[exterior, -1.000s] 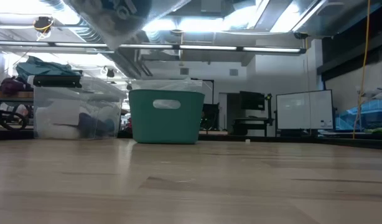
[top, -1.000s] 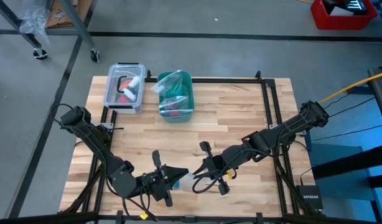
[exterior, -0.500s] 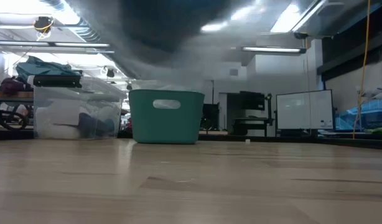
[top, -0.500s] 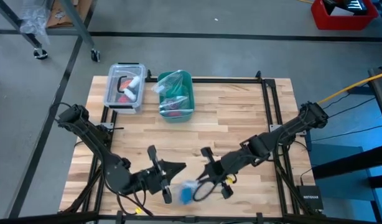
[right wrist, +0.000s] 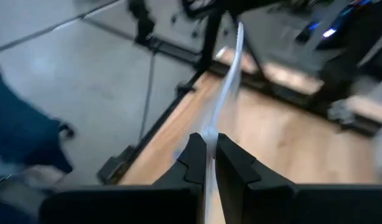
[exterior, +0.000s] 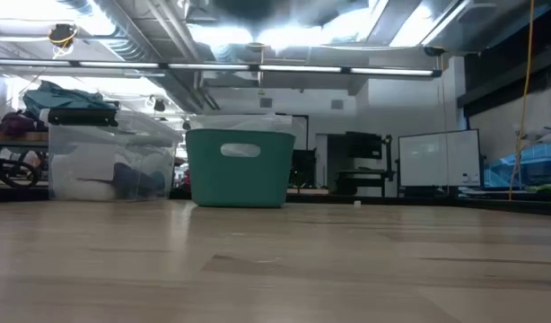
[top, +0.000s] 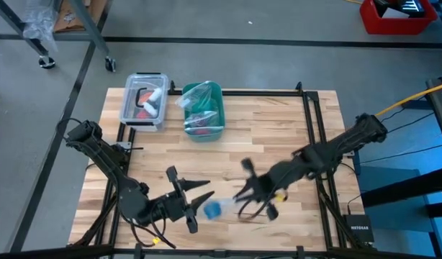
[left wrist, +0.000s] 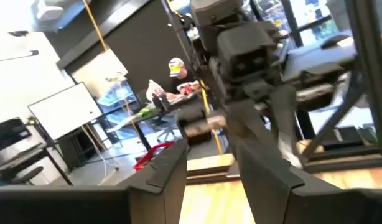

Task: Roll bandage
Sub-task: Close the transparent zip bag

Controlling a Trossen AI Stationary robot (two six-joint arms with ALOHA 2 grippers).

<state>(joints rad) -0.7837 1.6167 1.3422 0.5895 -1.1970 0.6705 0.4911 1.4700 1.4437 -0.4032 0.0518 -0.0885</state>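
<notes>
The bandage (top: 212,208) shows as a small bright blue lump near the table's front edge, just past the fingertips of my left gripper (top: 199,196). That gripper is open, and in the left wrist view nothing lies between its fingers (left wrist: 209,163). My right gripper (top: 241,196) is to the right of the lump, blurred, and is shut (right wrist: 208,148) on a thin pale strip (right wrist: 227,81). I take the strip for the edge of the clear bag that holds the bandage. The blue lump hangs clear of the table. My right gripper pinches the thin pale strip (right wrist: 209,127) between its two fingertips, with the strip seen edge-on. From the fingers it runs straight out toward the left arm and looks drawn taut. The high view is too blurred to show more of the hold.
A teal bin (top: 204,111) with bagged items and a clear lidded box (top: 144,101) stand at the far left of the table, and both also show in the low view (exterior: 240,168). Bare wood (top: 271,129) lies between them and the grippers. A black frame rail (top: 311,115) runs along the table's right side.
My left gripper has opened. My right gripper has stayed shut, drawn back toward the table's right edge and risen. The blue lump now hangs in the clear bag held by my right gripper, just beyond the left fingertips.
</notes>
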